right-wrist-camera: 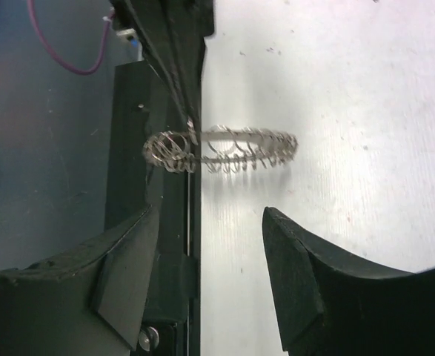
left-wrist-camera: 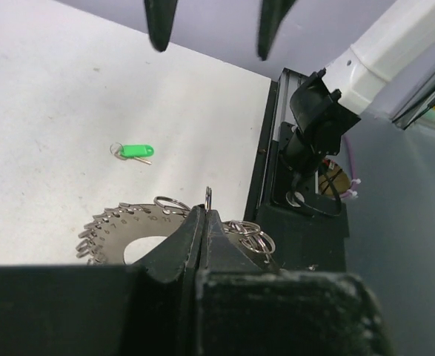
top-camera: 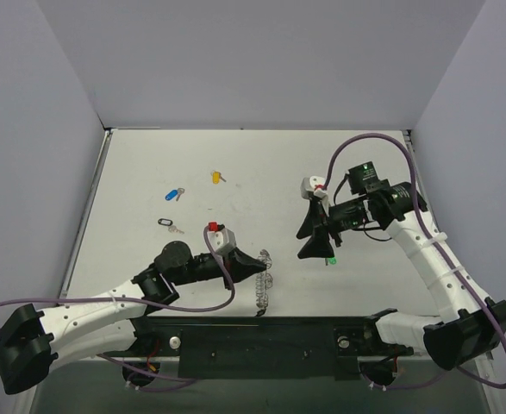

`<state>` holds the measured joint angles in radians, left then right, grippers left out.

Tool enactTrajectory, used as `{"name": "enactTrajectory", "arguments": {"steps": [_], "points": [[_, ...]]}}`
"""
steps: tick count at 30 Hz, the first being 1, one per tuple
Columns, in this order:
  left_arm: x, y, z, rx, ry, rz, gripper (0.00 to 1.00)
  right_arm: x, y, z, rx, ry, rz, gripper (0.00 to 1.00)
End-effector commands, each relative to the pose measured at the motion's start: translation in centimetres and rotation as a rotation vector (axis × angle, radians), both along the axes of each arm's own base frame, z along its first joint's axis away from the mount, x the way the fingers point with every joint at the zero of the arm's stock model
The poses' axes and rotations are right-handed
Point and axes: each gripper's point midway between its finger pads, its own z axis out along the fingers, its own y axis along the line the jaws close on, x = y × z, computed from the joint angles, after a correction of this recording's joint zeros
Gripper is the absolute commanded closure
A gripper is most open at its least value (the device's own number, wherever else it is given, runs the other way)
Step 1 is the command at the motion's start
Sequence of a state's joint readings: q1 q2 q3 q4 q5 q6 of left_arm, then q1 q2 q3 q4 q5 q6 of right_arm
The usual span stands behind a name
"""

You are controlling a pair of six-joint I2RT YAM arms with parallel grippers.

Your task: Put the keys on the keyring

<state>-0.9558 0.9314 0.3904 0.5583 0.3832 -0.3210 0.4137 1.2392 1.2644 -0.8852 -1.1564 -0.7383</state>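
Observation:
The keyring [top-camera: 261,293] is a flat silvery hoop edged with wire loops, seen edge-on from above near the table's front edge. My left gripper [top-camera: 264,266] is shut on one of its wire loops [left-wrist-camera: 208,197], with the hoop [left-wrist-camera: 113,236] hanging just past my fingertips. A green-headed key [top-camera: 330,261] lies on the table right of the keyring, also showing as the green key [left-wrist-camera: 135,151]. My right gripper [top-camera: 301,247] hovers open and empty beside that key. Its wrist view shows the keyring [right-wrist-camera: 224,148] ahead of the gripper [right-wrist-camera: 210,237].
A blue-headed key [top-camera: 175,194], a yellow-headed key [top-camera: 217,177] and a black-headed key [top-camera: 168,225] lie on the left half of the table. A black rail [top-camera: 261,338] runs along the near edge, close to the keyring.

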Motion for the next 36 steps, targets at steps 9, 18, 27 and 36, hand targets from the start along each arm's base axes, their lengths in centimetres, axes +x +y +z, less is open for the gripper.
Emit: {"name": "enactTrajectory", "arguments": {"steps": [9, 18, 27, 36], "points": [[-1.7, -0.1, 7.0, -0.054, -0.438, -0.146, 1.0, 1.8, -4.7, -5.0, -0.082, 0.074, -0.168, 0.46], [-3.1, -0.5, 8.4, -0.086, -0.564, -0.245, 1.0, 3.2, -6.7, -6.4, -0.108, 0.16, -0.224, 0.47], [-3.5, -0.3, 9.3, -0.168, -0.589, -0.273, 1.0, 3.8, -7.8, -7.8, -0.155, 0.202, -0.225, 0.47], [0.2, 0.8, 9.3, -0.195, -0.325, -0.16, 1.0, 4.0, -8.7, -8.9, -0.2, 0.184, -0.235, 0.49]]}}
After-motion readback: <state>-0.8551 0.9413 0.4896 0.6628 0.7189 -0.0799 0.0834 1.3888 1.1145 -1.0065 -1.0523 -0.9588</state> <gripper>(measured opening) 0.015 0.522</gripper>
